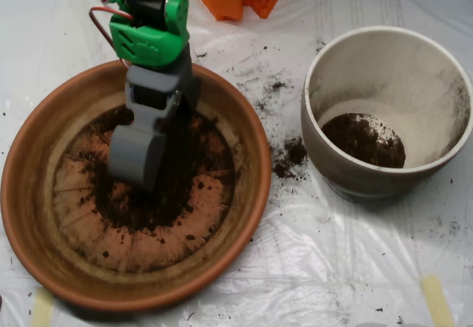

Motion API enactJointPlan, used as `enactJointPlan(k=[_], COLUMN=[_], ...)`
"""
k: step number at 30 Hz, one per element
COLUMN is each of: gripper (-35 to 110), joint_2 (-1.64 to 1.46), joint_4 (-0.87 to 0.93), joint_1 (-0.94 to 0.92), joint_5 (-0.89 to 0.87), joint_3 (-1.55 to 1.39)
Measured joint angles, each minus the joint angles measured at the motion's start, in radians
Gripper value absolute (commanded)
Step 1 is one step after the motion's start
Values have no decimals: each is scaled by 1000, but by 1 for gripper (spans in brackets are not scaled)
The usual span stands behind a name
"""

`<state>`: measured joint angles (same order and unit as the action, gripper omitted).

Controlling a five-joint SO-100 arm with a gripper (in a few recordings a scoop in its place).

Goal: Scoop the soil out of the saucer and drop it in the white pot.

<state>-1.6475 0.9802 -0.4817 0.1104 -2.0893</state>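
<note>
My scoop [140, 160] sits down in the soil [166, 194] of the saucer [29, 216] to gather a load; its opening I cannot tell.

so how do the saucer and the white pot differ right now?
The saucer is terracotta-orange, wide and shallow; the white pot is off-white, narrower and deeper. The saucer's bottom has radial ridges; the pot's inside is smooth and dusty. The grey scoop is down in the saucer's soil; nothing reaches into the pot. Both are round and hold dark soil.
</note>
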Motion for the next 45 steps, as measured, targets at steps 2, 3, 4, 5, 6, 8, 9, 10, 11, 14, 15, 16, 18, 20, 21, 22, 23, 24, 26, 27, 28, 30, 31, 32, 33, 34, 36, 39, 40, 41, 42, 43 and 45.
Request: enactJointPlan(k=[2,3,4,5,6,8,9,10,11,14,15,16,18,20,21,22,23,24,26,27,28,30,31,32,33,34,36,39,40,41,42,43,45], gripper=[61,62,62,61,61,60,60,60,59,55,54,53,53,52,52,51,51,50,47,45,43,39,37,36,34,31,27,26,26,25,25,24,23], joint_2=[49,71,95,115,141,192,218,242,268,328,345,359,380,407,417,428,439,446,454,454,454,454,454,454,454,454,454,454,454,453,448,440,419], joint_4=[2,8,11,17,28,58,75,94,109,155,166,175,179,184,187,187,189,189,189,189,189,189,189,186,176,175,173,172,170,166,160,153,133], joint_1=[3,3,3,3,3,3,3,3,3,3,3,3,3,3,3,0,-3,-5,-5,-5,-5,-5,-3,-3,-3,-3,-3,-3,-3,-3,-3,-5,-5], joint_5=[14,20,26,21,21,21,21,21,23,41,51,60,71,74,71,78,84,87,95,101,104,107,109,109,115,115,117,115,117,114,109,109,112], joint_3=[32,48,66,86,114,170,201,230,259,333,357,379,414,459,482,499,509,520,532,534,535,535,535,537,538,541,552,563,568,565,555,543,515])
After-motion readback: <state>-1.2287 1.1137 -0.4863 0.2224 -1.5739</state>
